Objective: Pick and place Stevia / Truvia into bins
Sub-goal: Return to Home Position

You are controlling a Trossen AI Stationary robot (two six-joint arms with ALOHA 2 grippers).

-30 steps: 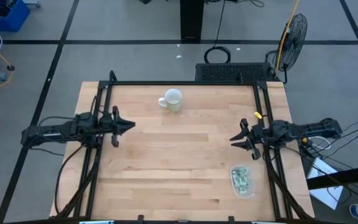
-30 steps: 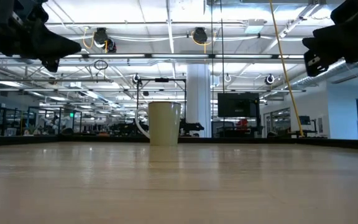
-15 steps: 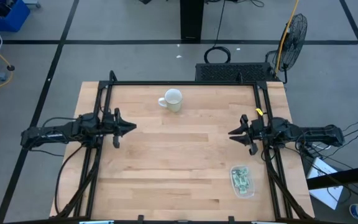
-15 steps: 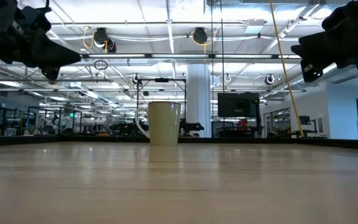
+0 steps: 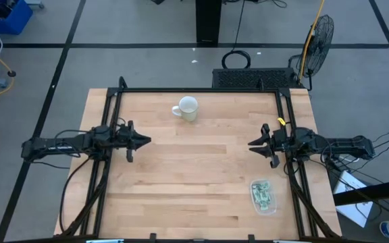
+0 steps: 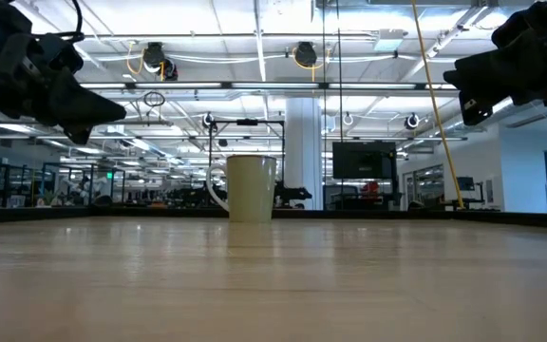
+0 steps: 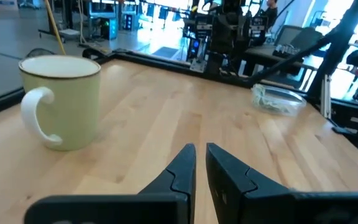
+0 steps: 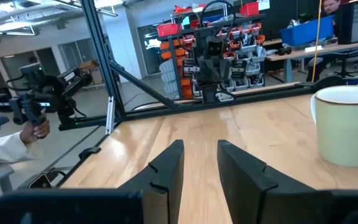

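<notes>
The clear plastic bin (image 5: 263, 196) stands near the table's near right corner, with several pale green and white Stevia packets (image 5: 264, 194) lying inside it. The left wrist view shows the bin (image 7: 279, 99) far ahead. I see no loose packets on the table. My left gripper (image 5: 147, 140) hovers above the table's left half, pointing right, its fingers (image 7: 183, 163) almost together and empty. My right gripper (image 5: 250, 145) hovers above the right half, pointing left, on the far side of the bin. Its fingers (image 8: 168, 163) stand a narrow gap apart and hold nothing.
A white mug (image 5: 186, 108) stands upright near the middle of the table's far edge, its handle toward the left. A black frame (image 5: 201, 90) runs along the far edge and both sides. Beyond the table, a person's hand (image 8: 33, 129) holds a device.
My left gripper has come down a little and edged toward the table's right. My right gripper has shifted slightly toward the table's left, then kept still. The bin and mug have not moved.
</notes>
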